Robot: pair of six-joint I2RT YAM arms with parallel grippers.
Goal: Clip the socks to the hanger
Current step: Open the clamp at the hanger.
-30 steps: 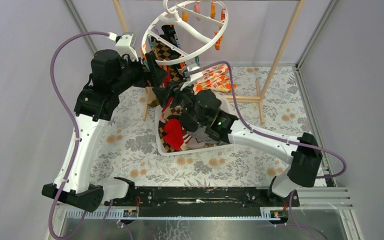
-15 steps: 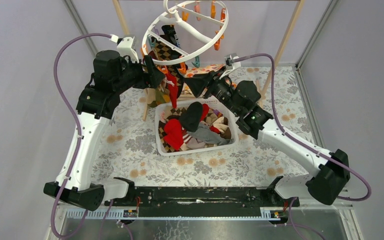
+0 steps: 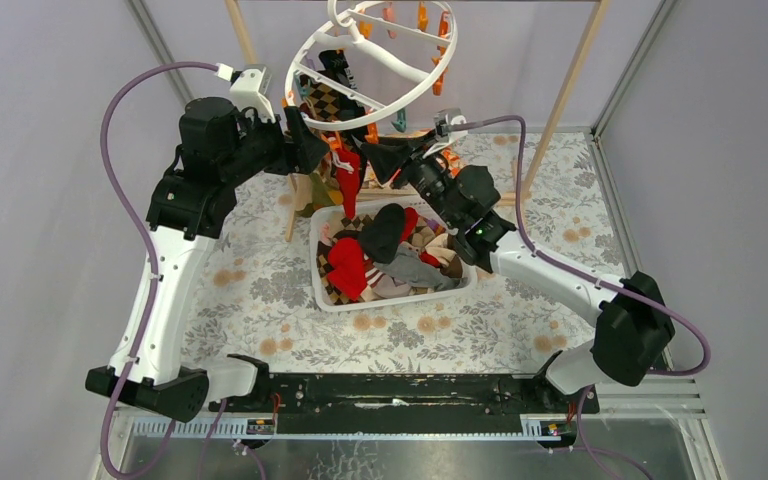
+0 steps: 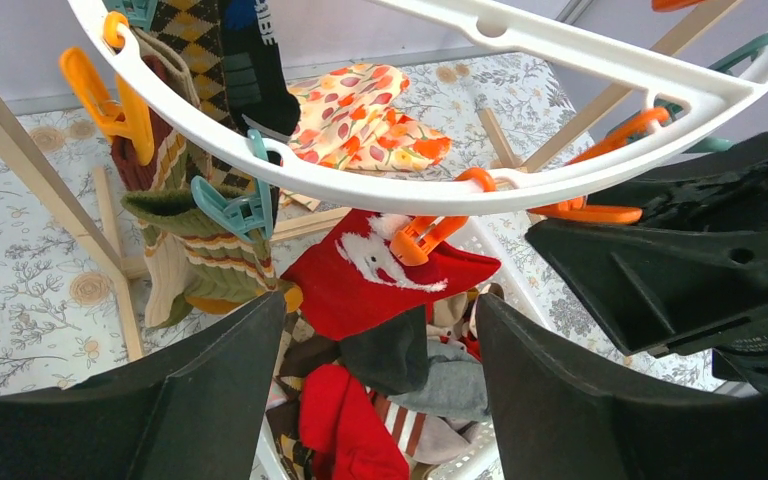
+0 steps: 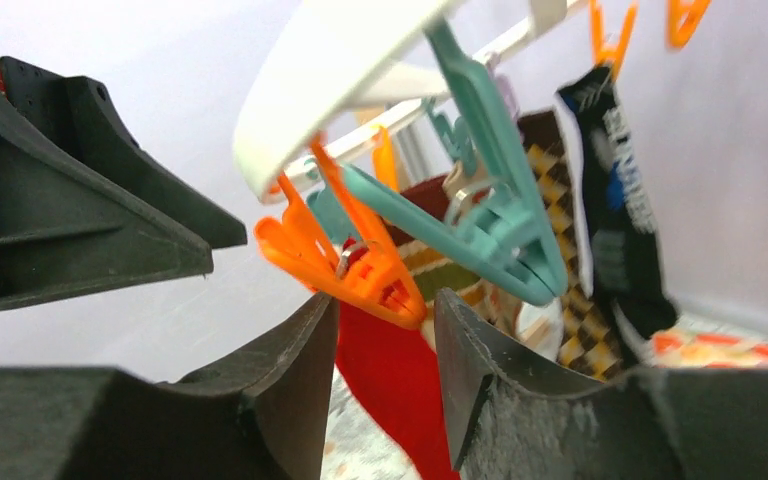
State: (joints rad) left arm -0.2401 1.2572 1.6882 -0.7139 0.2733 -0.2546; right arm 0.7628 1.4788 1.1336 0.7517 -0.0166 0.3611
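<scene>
The white ring hanger (image 3: 407,95) hangs at the back centre with orange and teal clips. A red sock (image 3: 348,180) hangs from an orange clip (image 4: 425,235) on its near rim, beside an argyle sock (image 3: 325,100) and a black sock (image 4: 250,50). My left gripper (image 3: 310,150) is open and empty just left of the red sock (image 4: 360,290). My right gripper (image 3: 375,160) is open, its jaws on either side of another, empty orange clip to the right of the red sock (image 5: 400,390). More socks (image 3: 345,265) lie in the basket.
The white slotted basket (image 3: 390,300) stands under the hanger on the floral tabletop. The pale wooden pole frame (image 3: 560,90) carries the hanger, with its foot at the back. The orange-and-cream floral cloth (image 4: 370,110) lies behind the basket. Grey walls close in both sides.
My right arm has moved rightward to the hanger's rim beside the red sock. The left arm has stayed nearly still.
</scene>
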